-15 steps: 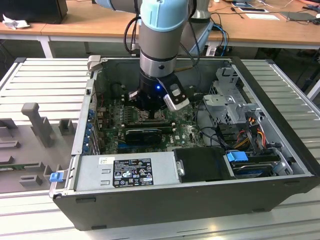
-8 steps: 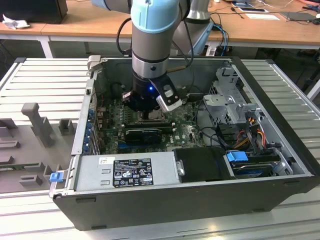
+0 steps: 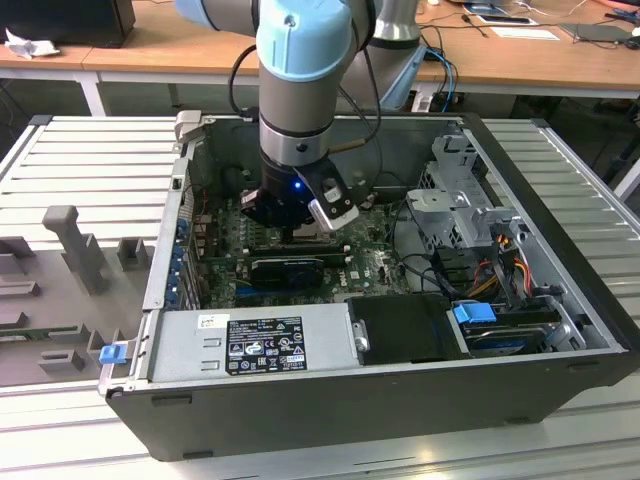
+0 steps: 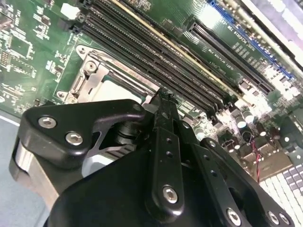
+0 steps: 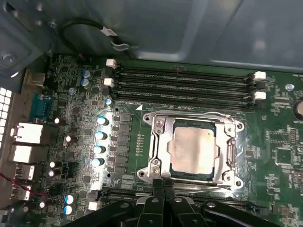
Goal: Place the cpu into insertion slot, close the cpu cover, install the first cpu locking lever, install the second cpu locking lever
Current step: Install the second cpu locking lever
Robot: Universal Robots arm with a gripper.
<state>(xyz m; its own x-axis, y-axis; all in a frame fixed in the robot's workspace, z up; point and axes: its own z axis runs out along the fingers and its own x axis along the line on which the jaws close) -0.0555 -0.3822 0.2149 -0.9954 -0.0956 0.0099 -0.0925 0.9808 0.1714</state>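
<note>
At socket edge, gripper [image 5: 164, 185] fingers together, cpu cover [image 5: 161, 142] closed

Open dark computer case [image 3: 400, 400] lies on a ribbed metal worktop [image 3: 90, 160]. Grey power supply [image 3: 250, 340] along the case's near wall; drive cage [image 3: 450, 195] at the exterior view's right, with orange and yellow cables [image 3: 505, 262] beside it. Black memory slots [image 5: 184, 82] run across the green motherboard [image 5: 279, 142]. Wooden desk [image 3: 520, 60] stands beyond.
</note>
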